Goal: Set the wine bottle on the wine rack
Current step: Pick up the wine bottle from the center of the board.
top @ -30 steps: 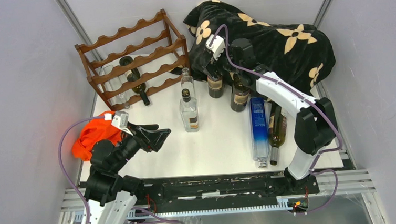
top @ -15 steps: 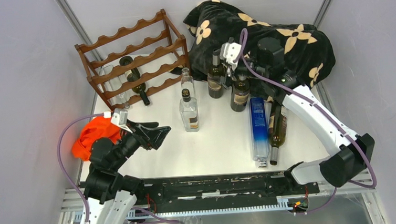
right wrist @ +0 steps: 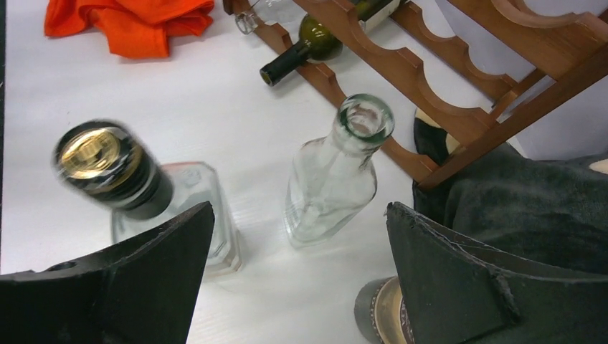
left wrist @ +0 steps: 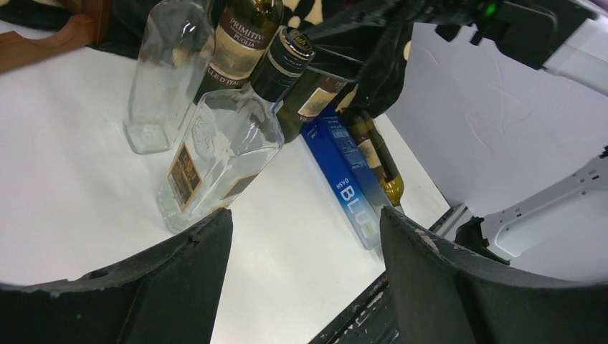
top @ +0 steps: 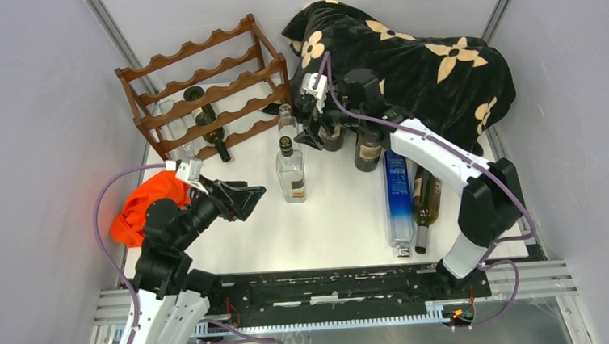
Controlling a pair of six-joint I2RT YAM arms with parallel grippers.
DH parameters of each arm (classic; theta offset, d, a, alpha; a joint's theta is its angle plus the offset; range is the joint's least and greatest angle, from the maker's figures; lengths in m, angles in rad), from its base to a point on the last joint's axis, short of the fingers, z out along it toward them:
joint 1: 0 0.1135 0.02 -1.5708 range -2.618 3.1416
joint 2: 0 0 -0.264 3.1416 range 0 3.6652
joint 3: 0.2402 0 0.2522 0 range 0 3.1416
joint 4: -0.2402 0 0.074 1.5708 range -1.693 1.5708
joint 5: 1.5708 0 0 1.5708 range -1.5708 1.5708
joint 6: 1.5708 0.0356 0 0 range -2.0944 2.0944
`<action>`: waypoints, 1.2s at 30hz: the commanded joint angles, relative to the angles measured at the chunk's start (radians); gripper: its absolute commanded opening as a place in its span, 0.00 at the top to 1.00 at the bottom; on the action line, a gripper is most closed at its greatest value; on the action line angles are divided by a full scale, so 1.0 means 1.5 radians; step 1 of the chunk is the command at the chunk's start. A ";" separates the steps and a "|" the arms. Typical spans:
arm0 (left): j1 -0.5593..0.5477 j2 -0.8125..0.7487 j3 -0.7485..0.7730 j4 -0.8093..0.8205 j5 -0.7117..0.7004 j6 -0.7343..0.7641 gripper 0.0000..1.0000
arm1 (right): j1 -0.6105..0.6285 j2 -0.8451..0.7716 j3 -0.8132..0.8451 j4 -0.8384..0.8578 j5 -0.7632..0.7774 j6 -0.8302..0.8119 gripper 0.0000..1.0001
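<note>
The dark reddish-brown wine rack (top: pixel 198 90) stands at the back left, with a dark wine bottle (top: pixel 207 122) lying in a lower tier. Two more dark wine bottles (top: pixel 367 146) stand by the flowered cloth. My right gripper (top: pixel 312 131) hangs open next to the left one (top: pixel 332 135), whose top (right wrist: pixel 378 312) shows just beside my right finger (right wrist: pixel 466 287). Between those fingers I see the table and an uncapped clear bottle (right wrist: pixel 333 175). My left gripper (top: pixel 246 200) is open and empty, and faces a capped clear bottle (left wrist: pixel 222 150).
A blue bottle (top: pixel 397 194) and a green wine bottle (top: pixel 425 200) lie on the right. A capped clear bottle (top: pixel 290 169) stands mid-table. An orange cloth (top: pixel 141 204) lies at the left edge, and a black flowered cloth (top: pixel 415 67) is heaped at the back right.
My right arm swung left, from by the two dark standing bottles to beside the left one. The left gripper crept slightly forward. Both stayed open.
</note>
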 commanded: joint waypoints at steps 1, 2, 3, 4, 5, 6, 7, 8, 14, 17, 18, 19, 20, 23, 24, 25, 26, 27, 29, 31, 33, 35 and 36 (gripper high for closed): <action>-0.001 -0.044 -0.013 0.026 0.004 -0.008 0.19 | 0.015 0.047 0.102 0.027 0.036 0.055 0.05; -0.001 -0.051 -0.016 0.020 -0.001 -0.007 0.19 | 0.018 0.060 0.114 0.024 0.039 0.058 0.06; -0.001 -0.058 -0.016 0.016 -0.004 -0.006 0.19 | 0.022 0.073 0.126 0.025 0.044 0.062 0.07; -0.001 -0.063 -0.016 0.010 -0.006 -0.005 0.19 | 0.024 0.085 0.135 0.032 0.043 0.069 0.07; -0.001 -0.067 -0.016 0.006 -0.008 -0.003 0.19 | 0.025 0.096 0.146 0.035 0.041 0.074 0.07; -0.001 -0.069 -0.014 0.002 -0.009 -0.002 0.19 | 0.027 0.109 0.158 0.035 0.040 0.079 0.08; -0.001 -0.071 -0.012 -0.002 -0.009 -0.001 0.19 | 0.029 0.120 0.173 0.031 0.040 0.080 0.10; -0.001 -0.072 -0.011 -0.006 -0.010 0.001 0.19 | 0.030 0.133 0.189 0.028 0.042 0.080 0.10; -0.001 -0.075 -0.003 -0.023 -0.013 0.010 0.18 | 0.037 0.169 0.221 0.015 0.035 0.081 0.22; -0.001 -0.074 -0.004 -0.023 -0.015 0.009 0.18 | 0.039 0.172 0.221 0.008 0.036 0.071 0.35; 0.000 -0.074 -0.004 -0.023 -0.015 0.009 0.18 | 0.039 0.170 0.220 0.006 0.036 0.066 0.41; -0.001 -0.074 -0.004 -0.023 -0.016 0.007 0.18 | 0.038 0.168 0.219 0.004 0.040 0.059 0.46; -0.001 -0.074 -0.005 -0.023 -0.015 0.006 0.18 | 0.039 0.165 0.215 0.002 0.042 0.053 0.53; -0.001 -0.075 -0.004 -0.023 -0.015 0.004 0.19 | 0.038 0.150 0.207 0.000 0.052 0.040 0.71; -0.001 -0.077 -0.004 -0.023 -0.015 0.003 0.19 | 0.039 0.144 0.201 0.001 0.058 0.038 0.76; -0.001 -0.079 -0.005 -0.024 -0.015 0.002 0.19 | 0.037 0.135 0.193 0.005 0.068 0.035 0.80; -0.001 -0.081 -0.003 -0.024 -0.014 0.002 0.19 | 0.035 0.126 0.186 0.009 0.080 0.034 0.83; -0.001 -0.083 -0.004 -0.026 -0.015 0.001 0.19 | 0.032 0.116 0.179 0.013 0.092 0.034 0.85; -0.001 -0.087 -0.002 -0.029 -0.015 0.000 0.19 | 0.023 0.097 0.168 0.017 0.107 0.035 0.88; -0.001 -0.092 -0.001 -0.033 -0.015 0.000 0.19 | 0.012 0.080 0.156 0.016 0.108 0.037 0.89; -0.001 -0.095 0.000 -0.036 -0.016 -0.001 0.19 | -0.001 0.060 0.139 0.010 0.101 0.037 0.90; -0.001 -0.096 0.001 -0.038 -0.015 -0.001 0.19 | -0.008 0.036 0.110 0.007 0.093 0.033 0.91; -0.001 -0.097 0.002 -0.037 -0.015 -0.001 0.19 | -0.010 0.023 0.092 0.007 0.090 0.030 0.91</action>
